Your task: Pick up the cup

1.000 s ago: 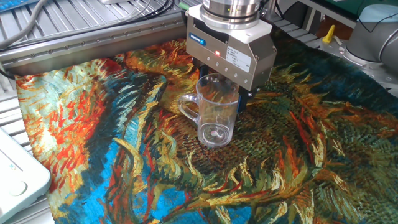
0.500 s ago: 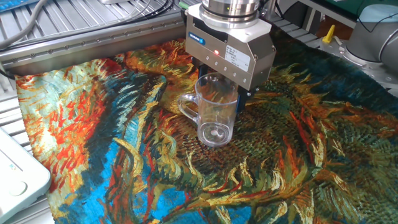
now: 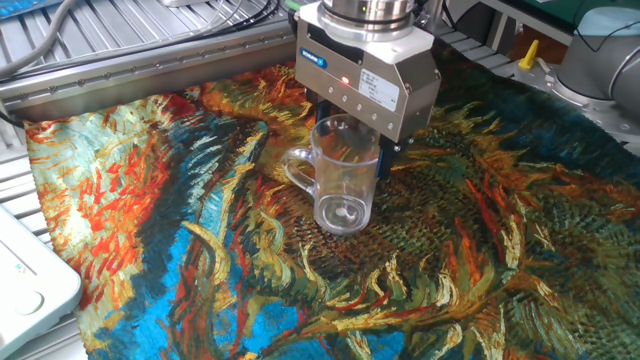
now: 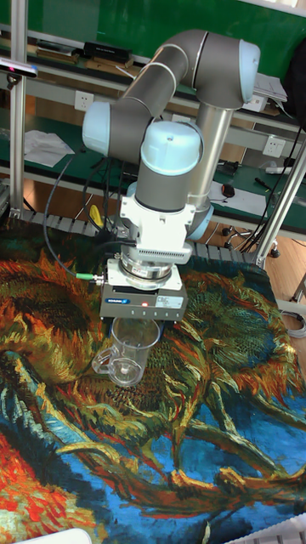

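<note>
Clear plastic cup (image 3: 346, 185) under hand (image 3: 357, 142) on painted cloth (image 3: 480, 260).

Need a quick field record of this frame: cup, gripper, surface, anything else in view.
cup: clear mug, upright, handle pointing to image left in the fixed view
gripper: at the cup's rim, fingers mostly hidden by its body; grip cannot be confirmed
contact: cup base looks close to or on the cloth; lift not clear
surface: painted-pattern cloth over the table
other: white device at the left edge of the fixed view
</note>
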